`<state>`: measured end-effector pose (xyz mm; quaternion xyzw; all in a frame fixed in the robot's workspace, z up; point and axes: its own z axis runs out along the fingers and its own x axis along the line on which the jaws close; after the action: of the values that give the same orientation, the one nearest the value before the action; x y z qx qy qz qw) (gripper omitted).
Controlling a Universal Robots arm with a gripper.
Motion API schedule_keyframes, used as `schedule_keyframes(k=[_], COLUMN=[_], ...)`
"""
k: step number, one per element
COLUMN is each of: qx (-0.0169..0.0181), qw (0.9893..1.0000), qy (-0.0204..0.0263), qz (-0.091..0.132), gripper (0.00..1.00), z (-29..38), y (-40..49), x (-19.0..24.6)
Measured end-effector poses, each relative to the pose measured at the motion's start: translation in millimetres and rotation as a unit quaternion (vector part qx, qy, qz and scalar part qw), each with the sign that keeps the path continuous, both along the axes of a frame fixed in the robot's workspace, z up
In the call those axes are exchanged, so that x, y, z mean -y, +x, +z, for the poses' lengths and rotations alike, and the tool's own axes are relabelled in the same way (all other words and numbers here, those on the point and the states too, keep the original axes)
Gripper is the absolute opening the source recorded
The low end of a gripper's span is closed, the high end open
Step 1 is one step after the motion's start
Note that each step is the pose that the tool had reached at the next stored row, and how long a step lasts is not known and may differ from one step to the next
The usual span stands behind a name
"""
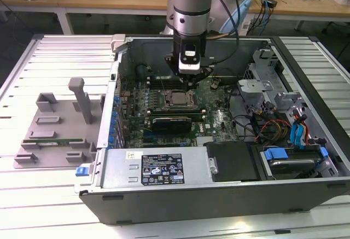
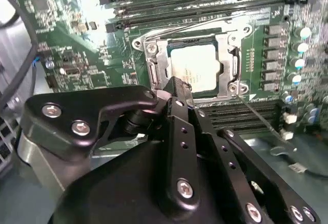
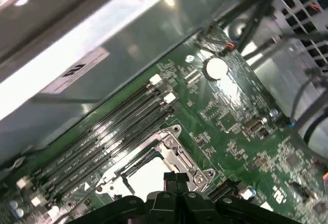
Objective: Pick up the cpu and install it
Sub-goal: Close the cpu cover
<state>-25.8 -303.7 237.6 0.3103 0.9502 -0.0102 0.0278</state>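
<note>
Slatted metal table (image 1: 49, 195), cluttered benches behind — an open case (image 1: 219, 198) lies on its side, and the arm reaches into it from 12 o'clock. In the exterior view the gripper (image 1: 188, 77) hangs over the middle of the board (image 1: 219, 121), just above the cpu (image 1: 178, 98). The cpu lies flat in the socket (image 2: 228, 44), silver top up, a steel frame round it. The gripper looks drawn together and holds nothing. In the second wrist view its tip overlaps 1 edge of the cpu, and whether they touch cannot be judged. By this showing the pick-up and the placing are done. A thin wire lever (image 2: 261, 116) angles away from a socket corner, so the clamping looks unfinished — a judgement only. At 9 o'clock of the case sits a grey tray (image 1: 54, 121). As for writing, 1 black label (image 1: 163, 169) and 1 white sticker (image 1: 134, 155) sit on the case's 6 o'clock side, but none of their print can be made out.
</note>
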Motion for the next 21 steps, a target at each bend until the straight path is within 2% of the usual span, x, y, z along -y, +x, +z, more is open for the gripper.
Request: schedule_keyframes(k=[4, 6, 8, 10, 11, 13, 14, 15, 16, 17, 18, 20, 21], qx=[0.0, 0.0, 0.0, 0.0, 0.0, 0.0001, 0.0, 0.0, 0.0, 0.0, 0.0, 0.0, -0.0002], qw=[0.9993, 0.9976, 0.9961, 0.9919, 0.989, 0.9813, 0.9744, 0.9706, 0.9638, 0.9615, 0.9587, 0.9489, 0.9452], qy=[0.0, -0.0001, -0.0001, -0.0001, -0.0001, -0.0001, -0.0001, -0.0001, -0.0001, -0.0001, 0.0, -0.0002, -0.0006], qz=[0.039, 0.069, 0.089, 0.127, 0.148, 0.192, 0.225, 0.241, 0.267, 0.275, 0.285, 0.316, 0.327], gripper=[0.11, 0.11, 0.11, 0.11, 0.11, 0.11, 0.11, 0.11, 0.11, 0.11, 0.11, 0.11, 0.11], z=[0.0, -0.1, -0.1, -0.2, -0.3, -0.5, -0.7, -0.8, -1.0, -1.1, -1.2, -1.6, -1.8], y=[0.0, 0.0, 0.0, 0.0, 0.0, 0.0, 0.0, 0.0, 0.0, 0.0, 0.0, 0.0, -0.1], x=[0.0, 0.0, 0.0, 0.0, 0.0, 0.0, 0.0, 0.0, 0.0, 0.0, 0.0, 0.0, 0.1])
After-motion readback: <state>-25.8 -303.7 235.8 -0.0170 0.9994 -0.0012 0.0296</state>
